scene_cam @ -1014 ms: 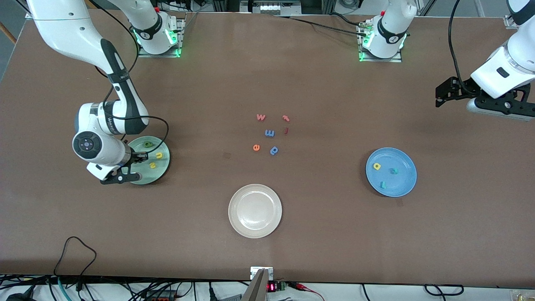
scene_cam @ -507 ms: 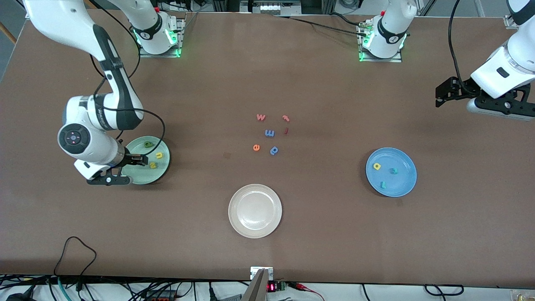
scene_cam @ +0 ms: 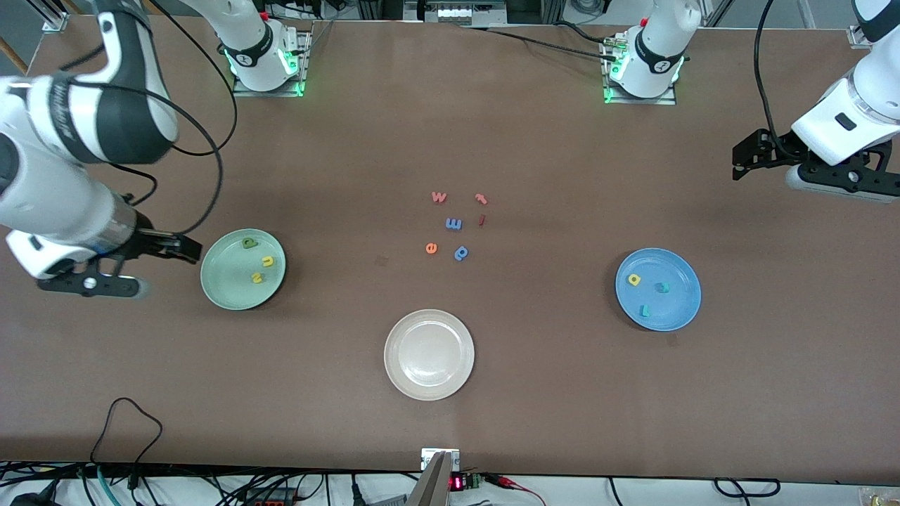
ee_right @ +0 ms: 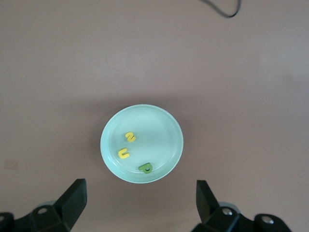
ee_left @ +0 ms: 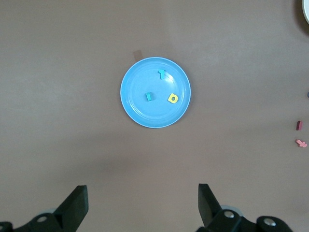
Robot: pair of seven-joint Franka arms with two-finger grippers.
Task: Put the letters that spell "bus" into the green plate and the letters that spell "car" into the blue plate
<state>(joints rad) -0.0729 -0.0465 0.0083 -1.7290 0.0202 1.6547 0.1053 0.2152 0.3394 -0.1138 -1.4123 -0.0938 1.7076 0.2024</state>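
The green plate (scene_cam: 225, 281) holds the letters that spell "bus": a green b (scene_cam: 249, 243), a yellow u (scene_cam: 268, 261) and a yellow s (scene_cam: 257, 277). The right wrist view shows the same plate (ee_right: 159, 133) with s (ee_right: 131, 137), u (ee_right: 124, 153) and b (ee_right: 146, 168). My right gripper (scene_cam: 163, 268) hangs open and empty beside this plate, toward the right arm's end of the table. The blue plate (scene_cam: 678, 302) holds the letters that spell "car": yellow a (scene_cam: 634, 280), teal c (scene_cam: 661, 287), teal r (scene_cam: 644, 310). My left gripper (scene_cam: 763, 169) waits open, high above the table.
A cream-white plate (scene_cam: 429, 391) sits nearest the front camera, mid-table. Loose letters lie in the table's middle: a pink w (scene_cam: 439, 197), a blue m (scene_cam: 453, 224), an orange e (scene_cam: 431, 247), a blue p (scene_cam: 461, 252) and two small red pieces (scene_cam: 481, 199). A black cable (scene_cam: 126, 414) loops near the front edge.
My right gripper has opened, risen and drawn away from over the green plate toward the right arm's end of the table. The left arm has not moved.
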